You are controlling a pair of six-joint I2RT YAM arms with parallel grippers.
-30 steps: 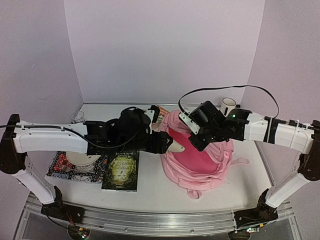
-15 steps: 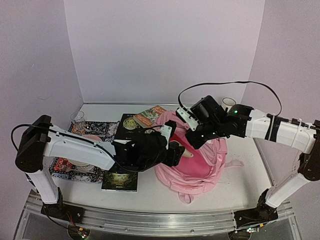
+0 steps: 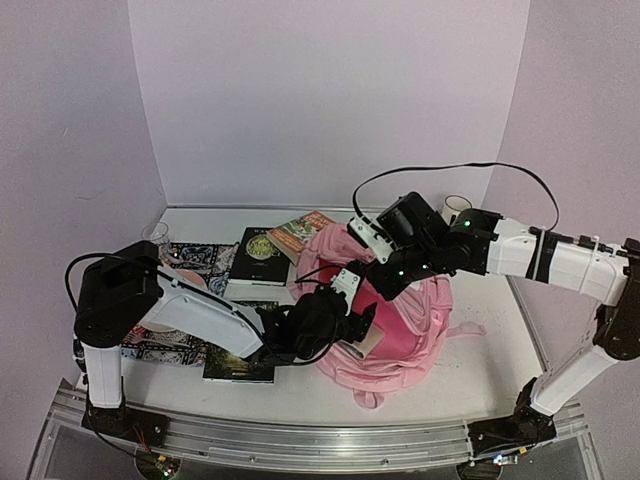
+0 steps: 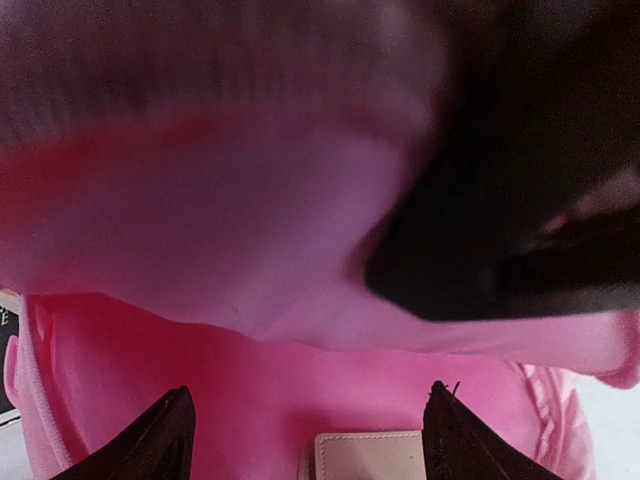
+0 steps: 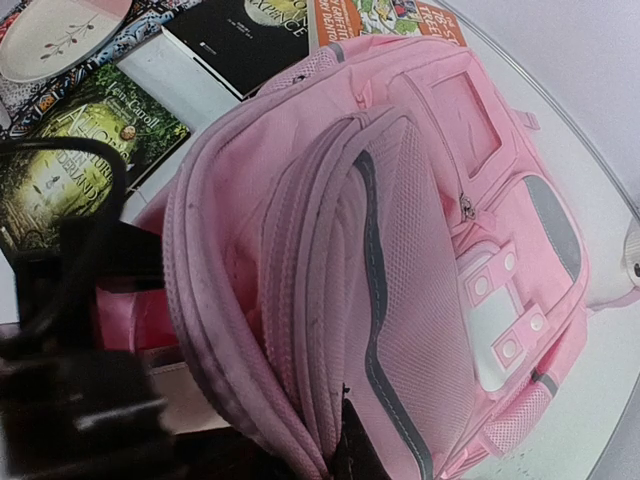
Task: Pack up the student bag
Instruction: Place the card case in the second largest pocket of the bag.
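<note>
- Location: pink student bag (image 3: 415,325) lies mid-table (image 3: 490,375), mouth gaping.
- My left gripper (image 4: 305,445): at that mouth, fingers spread apart, gripping nothing.
- My right gripper (image 5: 338,452): pinched closed on the bag's rim.

In your left wrist view, the student bag (image 4: 230,230) is blurred (pink fabric fills the frame); a dark shape (image 4: 520,180) cannot be identified. The right gripper (image 5: 340,455) is cropped at its view's bottom edge.
</note>
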